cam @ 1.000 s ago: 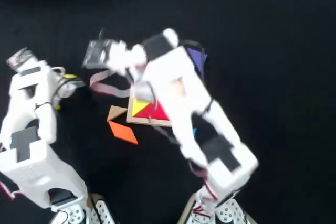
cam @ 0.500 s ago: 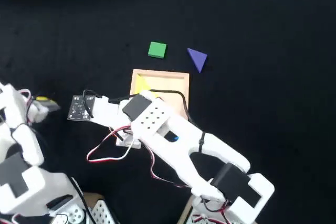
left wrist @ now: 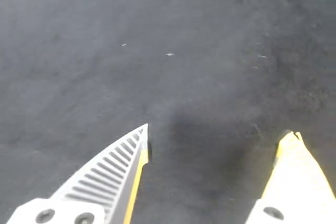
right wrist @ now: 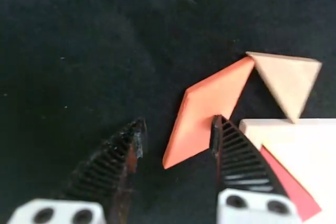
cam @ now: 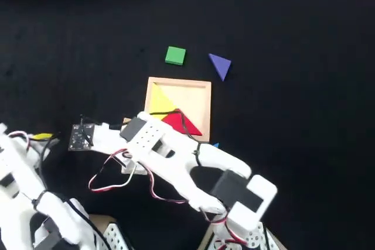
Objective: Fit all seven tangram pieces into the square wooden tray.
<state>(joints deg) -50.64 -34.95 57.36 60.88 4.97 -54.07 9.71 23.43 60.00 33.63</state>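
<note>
The square wooden tray (cam: 199, 95) holds a yellow triangle (cam: 161, 102) and a red triangle (cam: 179, 122). A green square (cam: 175, 55) and a purple triangle (cam: 221, 65) lie on the table beyond it. A blue piece (cam: 215, 144) peeks out from under the right arm. My right gripper (right wrist: 177, 123) is open, low over one end of the orange parallelogram (right wrist: 210, 106). That piece lies beside a tan triangle (right wrist: 287, 80) and the tray corner (right wrist: 257, 127). My left gripper (left wrist: 217, 130) is open over bare black table at the far left (cam: 47, 139).
The right arm (cam: 170, 156) stretches from its base at the front across the tray's near-left corner. Its loose red and white wires (cam: 117, 174) hang below it. Black table surrounds the tray on every side.
The right arm swung from above the tray down to its left side, uncovering the yellow and red triangles. The left arm drew back toward the front left corner.
</note>
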